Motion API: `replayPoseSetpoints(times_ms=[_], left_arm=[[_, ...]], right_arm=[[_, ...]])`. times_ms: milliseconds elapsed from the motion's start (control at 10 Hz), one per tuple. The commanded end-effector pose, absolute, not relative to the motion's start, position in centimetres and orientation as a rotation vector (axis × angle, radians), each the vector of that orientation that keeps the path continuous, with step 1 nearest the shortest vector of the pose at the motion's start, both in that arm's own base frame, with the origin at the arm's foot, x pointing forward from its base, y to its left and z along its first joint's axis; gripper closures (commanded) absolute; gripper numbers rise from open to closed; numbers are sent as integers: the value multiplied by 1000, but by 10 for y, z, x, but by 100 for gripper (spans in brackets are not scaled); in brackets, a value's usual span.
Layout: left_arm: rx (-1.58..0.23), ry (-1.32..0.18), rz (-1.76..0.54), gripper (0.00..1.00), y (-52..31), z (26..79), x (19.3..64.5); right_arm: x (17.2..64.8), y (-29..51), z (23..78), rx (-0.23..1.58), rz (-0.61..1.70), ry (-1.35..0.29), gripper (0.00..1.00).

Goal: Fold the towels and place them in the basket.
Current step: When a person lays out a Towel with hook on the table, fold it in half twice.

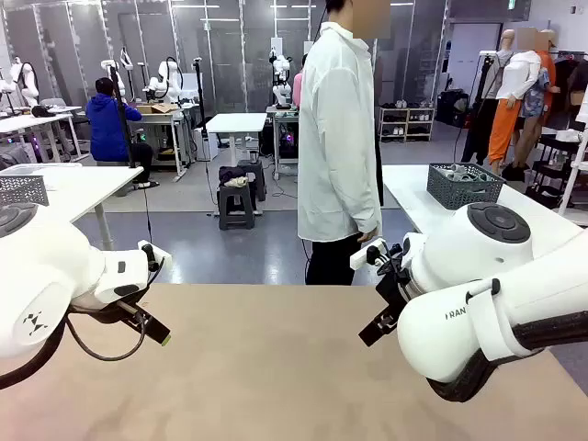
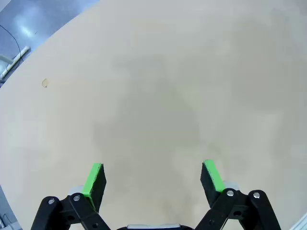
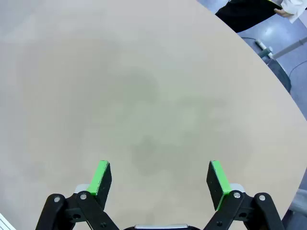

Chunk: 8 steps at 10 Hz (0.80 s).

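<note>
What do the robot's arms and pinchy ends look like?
The left arm and right arm are fat, rounded and white; a black cable loops under the left one. The left end effector and right end effector are black, with bright green pads.

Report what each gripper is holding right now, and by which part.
Nothing is held. The left gripper and the right gripper both stand open, with nothing between their jaws, above the table.

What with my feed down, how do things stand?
Left gripper open, empty. Right gripper open, empty. Both above the table. Person stands at far side.
</note>
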<state>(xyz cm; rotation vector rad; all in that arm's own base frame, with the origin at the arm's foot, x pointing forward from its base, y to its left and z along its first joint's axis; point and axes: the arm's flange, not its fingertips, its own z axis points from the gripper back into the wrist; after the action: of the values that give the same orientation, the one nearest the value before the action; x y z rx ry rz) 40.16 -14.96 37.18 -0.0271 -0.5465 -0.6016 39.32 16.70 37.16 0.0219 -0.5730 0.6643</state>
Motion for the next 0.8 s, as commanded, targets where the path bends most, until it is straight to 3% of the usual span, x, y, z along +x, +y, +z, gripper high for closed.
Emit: replayPoseSetpoints(times_ms=[0, 700], left_arm=[[-27, -547, -602, 0, -150, 372, 402], [-27, -547, -602, 0, -150, 372, 402]], right_arm=[[393, 167, 372, 22, 664, -573, 0], [393, 167, 372, 22, 664, -573, 0]])
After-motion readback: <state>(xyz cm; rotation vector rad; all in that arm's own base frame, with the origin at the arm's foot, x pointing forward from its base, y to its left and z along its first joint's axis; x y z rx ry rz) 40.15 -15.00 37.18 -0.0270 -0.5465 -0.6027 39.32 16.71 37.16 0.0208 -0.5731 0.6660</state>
